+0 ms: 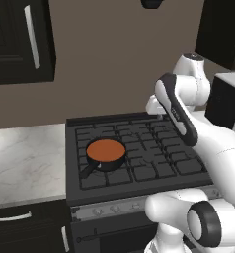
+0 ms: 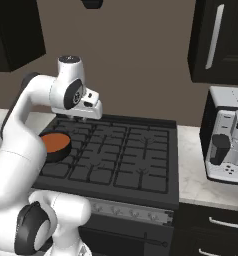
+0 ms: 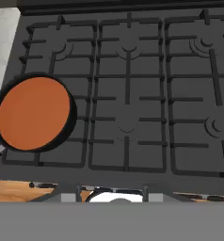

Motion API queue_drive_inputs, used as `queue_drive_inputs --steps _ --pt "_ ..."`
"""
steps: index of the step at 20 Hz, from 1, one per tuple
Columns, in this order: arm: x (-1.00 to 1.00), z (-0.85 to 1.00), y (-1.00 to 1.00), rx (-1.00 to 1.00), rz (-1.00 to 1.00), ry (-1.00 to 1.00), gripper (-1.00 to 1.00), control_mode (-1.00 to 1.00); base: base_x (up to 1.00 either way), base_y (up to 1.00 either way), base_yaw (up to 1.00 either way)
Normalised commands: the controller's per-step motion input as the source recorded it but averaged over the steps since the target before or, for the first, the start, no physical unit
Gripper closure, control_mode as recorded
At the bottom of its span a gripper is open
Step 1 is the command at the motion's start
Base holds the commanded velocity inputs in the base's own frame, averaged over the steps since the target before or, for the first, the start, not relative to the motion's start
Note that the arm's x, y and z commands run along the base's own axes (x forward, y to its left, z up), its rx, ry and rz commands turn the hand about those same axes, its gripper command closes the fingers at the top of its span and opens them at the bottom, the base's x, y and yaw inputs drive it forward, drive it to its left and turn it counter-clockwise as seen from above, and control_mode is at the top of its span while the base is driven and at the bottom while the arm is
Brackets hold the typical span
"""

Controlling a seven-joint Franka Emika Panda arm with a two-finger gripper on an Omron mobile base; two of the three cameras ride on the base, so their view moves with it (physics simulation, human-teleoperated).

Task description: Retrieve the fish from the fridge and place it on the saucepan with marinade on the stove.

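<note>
Saucepan [image 1: 106,154] on stove [image 1: 139,153] front-left grate, holds marinade [image 3: 34,113]

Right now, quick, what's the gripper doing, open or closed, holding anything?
Gripper: above the stove, beside the saucepan; open or closed cannot be told, and no fish is seen in it.

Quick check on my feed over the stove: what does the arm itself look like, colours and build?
The arm is glossy white with rounded, tubular links and dark grey to black rings at the joints, one large ring low at the base. A black strip runs along one link. The hand is a blocky white piece below a round grey-capped wrist. No cables show.
</note>
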Motion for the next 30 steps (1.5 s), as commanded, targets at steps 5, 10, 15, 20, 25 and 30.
queue_drive_inputs --steps 5,10,15,20,25,30 --pt "-0.48 0.00 -0.04 0.00 0.00 -0.17 -1.00 -1.00 0.00 0.00 0.00" --pt "-0.74 0.00 -0.12 0.03 0.00 -0.29 -1.00 -1.00 0.00 0.00 0.00" --pt "-0.65 0.00 -0.07 0.03 0.00 -0.21 -1.00 -1.00 0.00 0.00 0.00" --pt "-0.62 0.00 -0.05 0.03 0.00 -0.17 -1.00 -1.00 0.00 0.00 0.00" --pt "-0.76 0.00 -0.01 0.01 0.00 -0.23 -1.00 -1.00 0.00 0.00 0.00" --pt "-0.83 0.00 -0.01 0.00 0.00 -0.37 -1.00 -1.00 0.00 0.00 0.00"
